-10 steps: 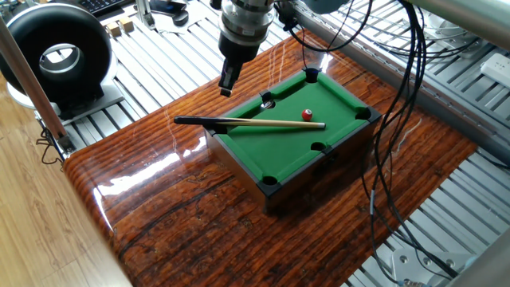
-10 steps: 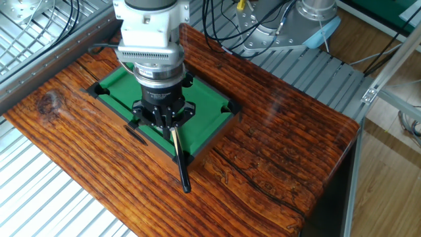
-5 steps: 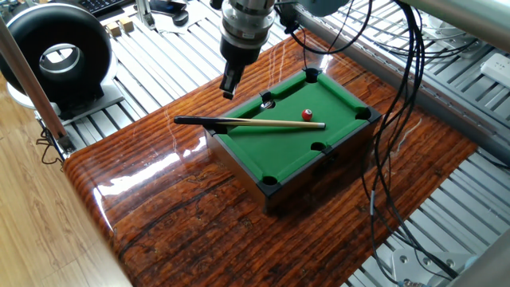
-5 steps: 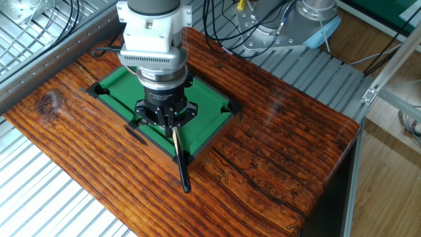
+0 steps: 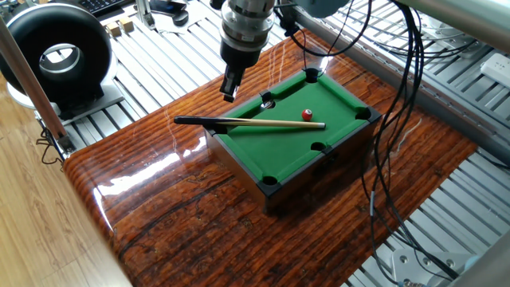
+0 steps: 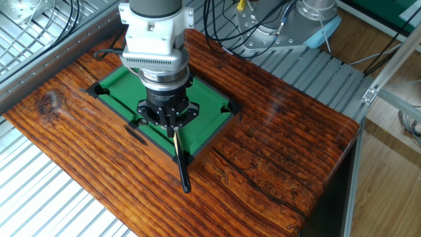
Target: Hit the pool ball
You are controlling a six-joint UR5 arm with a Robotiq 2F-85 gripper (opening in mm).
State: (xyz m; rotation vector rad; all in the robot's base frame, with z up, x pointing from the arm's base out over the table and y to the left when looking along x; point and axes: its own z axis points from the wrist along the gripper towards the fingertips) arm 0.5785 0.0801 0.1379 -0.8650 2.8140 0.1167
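Note:
The pool ball (image 5: 307, 115) is small, red and glossy and rests on the green felt of a mini pool table (image 5: 296, 147). A wooden cue (image 5: 263, 123) lies across the table. Its tip is just right of and below the ball, and its black butt sticks out over the left edge. My gripper (image 5: 230, 86) hangs above the table's far left corner, behind the cue's butt, with its fingers together and empty. In the other fixed view the gripper (image 6: 168, 123) covers the ball, and the cue (image 6: 179, 155) sticks out below it over the pool table (image 6: 207, 115).
The pool table stands on a glossy wooden board (image 5: 175, 207). A black ring-shaped device (image 5: 57, 57) stands at the far left. Black cables (image 5: 398, 104) hang at the right. Slatted metal surface surrounds the board.
The gripper has shifted slightly sideways above the cue's butt end. The cue and the ball have not moved.

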